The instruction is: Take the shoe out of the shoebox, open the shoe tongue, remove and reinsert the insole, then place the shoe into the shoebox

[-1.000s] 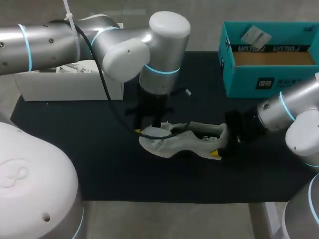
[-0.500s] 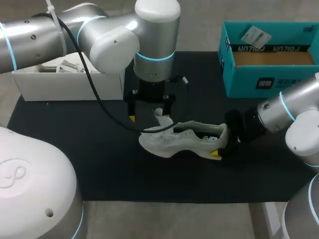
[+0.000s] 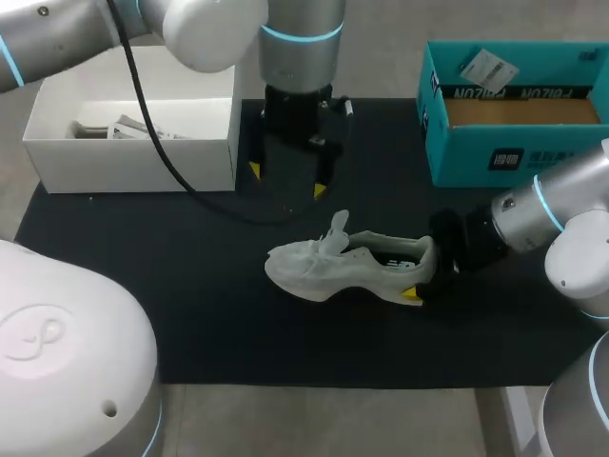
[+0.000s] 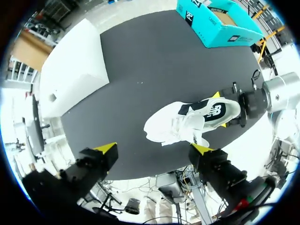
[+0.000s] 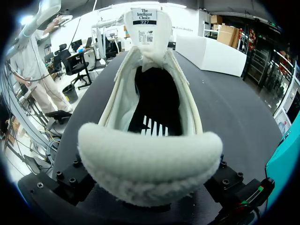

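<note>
White shoe [image 3: 352,269] is seen resting on the black table [image 3: 143,286], its tongue [image 3: 338,227] raised and its heel clamped between the right jaws. The left jaws are held wide apart, empty, high above the table. Teal shoebox [image 3: 476,157] is placed well apart from the shoe.

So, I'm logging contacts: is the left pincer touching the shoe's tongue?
Apart. The head view shows bare mat between the open left pincer and the raised tongue of the shoe; the left wrist view agrees.
</note>
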`<state>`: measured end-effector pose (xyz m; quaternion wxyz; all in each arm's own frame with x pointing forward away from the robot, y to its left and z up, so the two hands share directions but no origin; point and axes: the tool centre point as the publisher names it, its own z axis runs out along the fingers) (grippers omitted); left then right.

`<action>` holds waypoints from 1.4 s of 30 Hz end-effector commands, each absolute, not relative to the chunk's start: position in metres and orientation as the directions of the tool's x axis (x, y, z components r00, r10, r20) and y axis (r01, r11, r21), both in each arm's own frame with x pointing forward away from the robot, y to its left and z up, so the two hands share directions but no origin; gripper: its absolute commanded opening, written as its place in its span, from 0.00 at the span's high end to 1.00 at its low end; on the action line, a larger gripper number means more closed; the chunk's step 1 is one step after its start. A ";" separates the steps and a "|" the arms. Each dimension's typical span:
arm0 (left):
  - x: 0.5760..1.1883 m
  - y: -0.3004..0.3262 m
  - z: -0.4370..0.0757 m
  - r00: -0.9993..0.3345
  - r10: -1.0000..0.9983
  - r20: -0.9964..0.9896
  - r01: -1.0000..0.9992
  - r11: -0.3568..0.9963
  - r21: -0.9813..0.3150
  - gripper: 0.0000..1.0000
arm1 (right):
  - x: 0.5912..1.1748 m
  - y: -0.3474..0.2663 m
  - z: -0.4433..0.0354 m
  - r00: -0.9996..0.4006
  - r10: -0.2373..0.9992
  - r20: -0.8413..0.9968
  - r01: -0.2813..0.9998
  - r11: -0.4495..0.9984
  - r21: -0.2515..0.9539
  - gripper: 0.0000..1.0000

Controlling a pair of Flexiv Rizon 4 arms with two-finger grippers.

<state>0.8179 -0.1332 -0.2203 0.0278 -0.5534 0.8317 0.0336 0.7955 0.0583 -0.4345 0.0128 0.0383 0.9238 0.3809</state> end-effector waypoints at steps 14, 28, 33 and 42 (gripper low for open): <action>0.830 -0.161 -0.218 -0.887 -0.448 -0.110 -0.438 0.893 -0.108 0.00 | 0.796 0.059 -0.440 -0.997 0.083 0.003 0.061 0.709 0.703 1.00; 0.827 -0.209 -0.221 -0.999 0.002 -0.047 0.014 0.969 -0.245 1.00 | 0.796 0.059 -0.440 -0.997 0.083 0.003 0.061 0.709 0.703 1.00; 0.827 -0.209 -0.221 -0.999 0.002 -0.047 0.014 0.969 -0.245 1.00 | 0.796 0.059 -0.440 -0.997 0.083 0.003 0.061 0.709 0.703 1.00; 0.827 -0.209 -0.221 -0.999 0.002 -0.047 0.014 0.969 -0.245 1.00 | 0.796 0.059 -0.440 -0.997 0.083 0.003 0.061 0.709 0.703 1.00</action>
